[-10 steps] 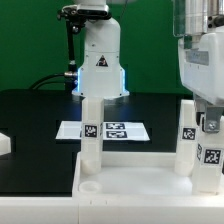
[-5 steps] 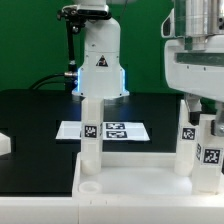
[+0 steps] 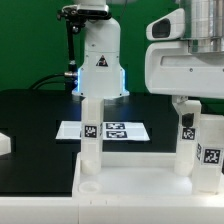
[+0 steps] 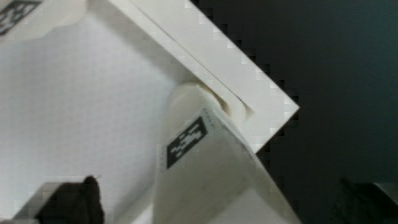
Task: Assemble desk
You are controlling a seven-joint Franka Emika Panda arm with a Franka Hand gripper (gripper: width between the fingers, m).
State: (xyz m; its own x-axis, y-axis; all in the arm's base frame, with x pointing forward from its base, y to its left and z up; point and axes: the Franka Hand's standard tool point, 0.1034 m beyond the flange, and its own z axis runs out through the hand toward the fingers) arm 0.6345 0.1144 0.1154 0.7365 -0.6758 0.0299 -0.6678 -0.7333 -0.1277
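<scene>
The white desk top lies flat at the front, on the black desk. It has a low rim all the way round. One white leg stands straight up in the corner of the desk top on the exterior view's left, and I can see a round hole in the top just in front of it. It has a black-and-white tag on its side. On the exterior view's right two more white pieces stand up close together. One is a second leg with a tag, and just beside it, nearer the edge of the picture, is a third leg, also with a tag. The big white robot arm hangs right above those two. From the wrist view the fingers are spread wide. One dark tip shows on each side, and a tagged leg stands between them. There is a gap on both sides, so they hold nothing. That leg stands in a corner of the desk top. Behind the desk top the marker board lies flat on the black desk. Farther back stands the arm's white base, in front of a green wall.
</scene>
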